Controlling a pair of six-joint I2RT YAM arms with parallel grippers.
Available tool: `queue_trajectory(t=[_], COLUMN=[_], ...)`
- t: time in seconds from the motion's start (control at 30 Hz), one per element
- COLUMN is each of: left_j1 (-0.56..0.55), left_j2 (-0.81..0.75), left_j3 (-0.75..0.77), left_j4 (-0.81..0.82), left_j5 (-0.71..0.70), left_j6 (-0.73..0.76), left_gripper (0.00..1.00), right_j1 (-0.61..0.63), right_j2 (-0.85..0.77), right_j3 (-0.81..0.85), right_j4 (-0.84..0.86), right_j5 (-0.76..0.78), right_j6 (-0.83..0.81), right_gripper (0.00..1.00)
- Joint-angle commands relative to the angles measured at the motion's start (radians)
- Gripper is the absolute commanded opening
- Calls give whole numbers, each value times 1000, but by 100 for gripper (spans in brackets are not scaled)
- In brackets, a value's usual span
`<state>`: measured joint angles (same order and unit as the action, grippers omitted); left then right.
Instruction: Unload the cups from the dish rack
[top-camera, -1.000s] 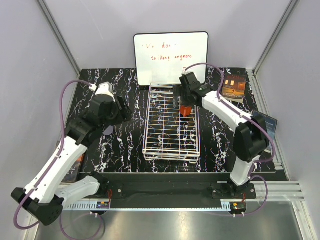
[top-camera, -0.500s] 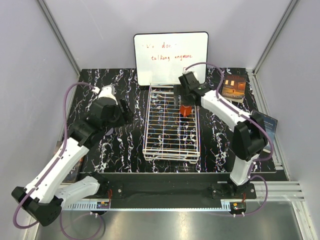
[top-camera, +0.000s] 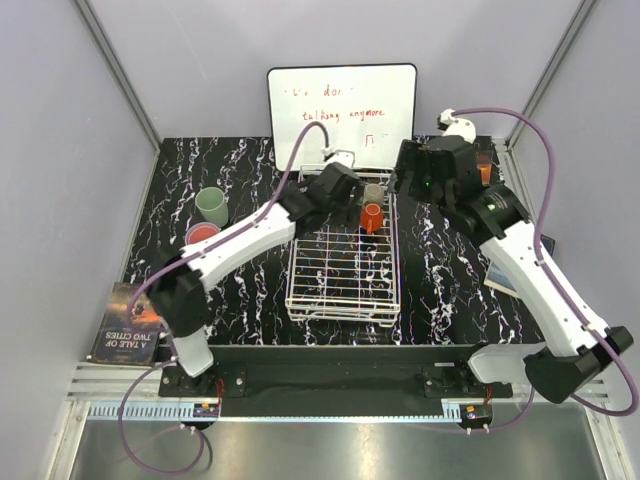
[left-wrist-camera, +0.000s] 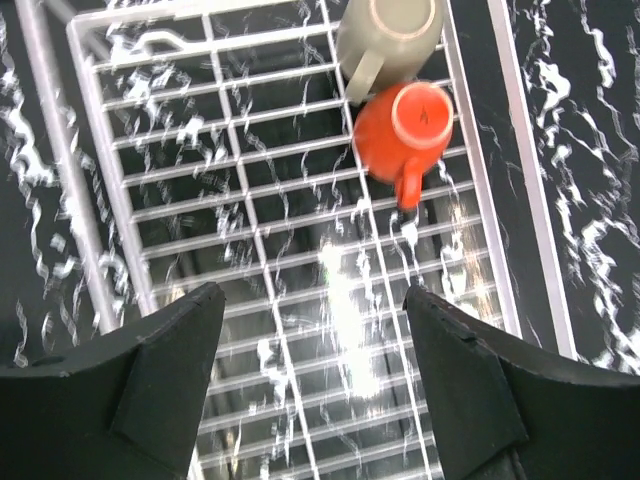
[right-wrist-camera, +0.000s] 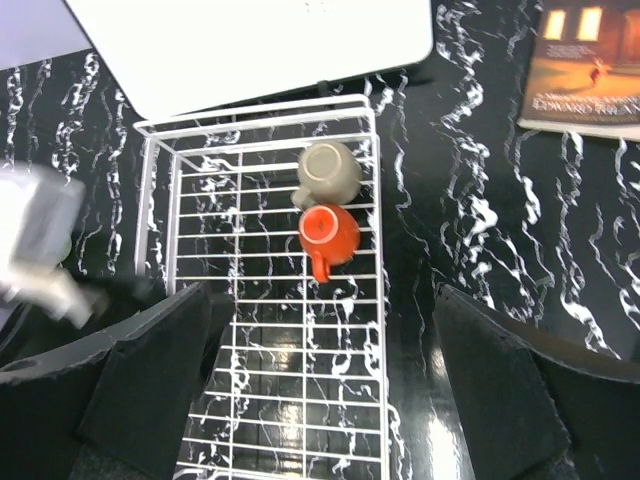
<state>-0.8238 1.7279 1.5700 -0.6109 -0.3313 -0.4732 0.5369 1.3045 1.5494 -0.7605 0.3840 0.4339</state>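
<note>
We are in a robotics lab test cell: plain grey panel walls (top-camera: 200, 60) in aluminium framing (top-camera: 115, 70) enclose a marbled black table (top-camera: 250, 290), a whiteboard (top-camera: 342, 115) leans at its far edge, and a cabled left arm (top-camera: 240, 240) and right arm (top-camera: 530, 270) are bolted along its near edge

The rack (top-camera: 340, 300) sits mid-table (top-camera: 250, 290), with the whiteboard (top-camera: 341, 105) standing behind it. In its far right corner, a rear cup (top-camera: 374, 192) stands just behind a front cup (top-camera: 371, 216). On the table left of the rack, a third cup (top-camera: 211, 206) stands just behind a fourth cup (top-camera: 202, 235). A book (top-camera: 127, 322) lies beside the table's near left corner.
</note>
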Motion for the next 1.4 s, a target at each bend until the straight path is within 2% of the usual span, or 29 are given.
queue_trajectory(t=[0.0, 0.2, 0.47, 0.8, 1.17, 1.2, 1.3, 1.33, 1.37], left_j1=[3, -26, -31, -32, -31, -31, -31, -31, -31], left_j2=[114, 211, 298, 482, 533, 532, 518, 504, 496], left_j3=[139, 119, 154, 329, 314, 309, 282, 266, 259], left_j4=[37, 192, 353, 312, 269, 266, 270, 280, 284], left_j5=[-46, -22, 58, 63, 31, 26, 9, 3, -2], left_j6=[71, 151, 154, 140, 91, 91, 90, 91, 93], left_gripper=[78, 79, 80, 80, 77, 76, 62, 51, 45], right_j1=[5, 6, 6, 6, 5, 5, 6, 6, 6], right_j2=[-60, -190, -313, -386, -421, -422, -430, -432, -436], right_j3=[-57, -139, -236, -272, -324, -330, -341, -344, -348], right_j4=[-59, -4, 44, -5, -19, -16, -17, -19, -17], right_j5=[50, -58, -157, -177, -178, -180, -181, -181, -181], right_j6=[45, 63, 57, 58, 69, 71, 80, 81, 83], right_gripper=[100, 100, 100, 100, 100, 100, 100, 100, 100])
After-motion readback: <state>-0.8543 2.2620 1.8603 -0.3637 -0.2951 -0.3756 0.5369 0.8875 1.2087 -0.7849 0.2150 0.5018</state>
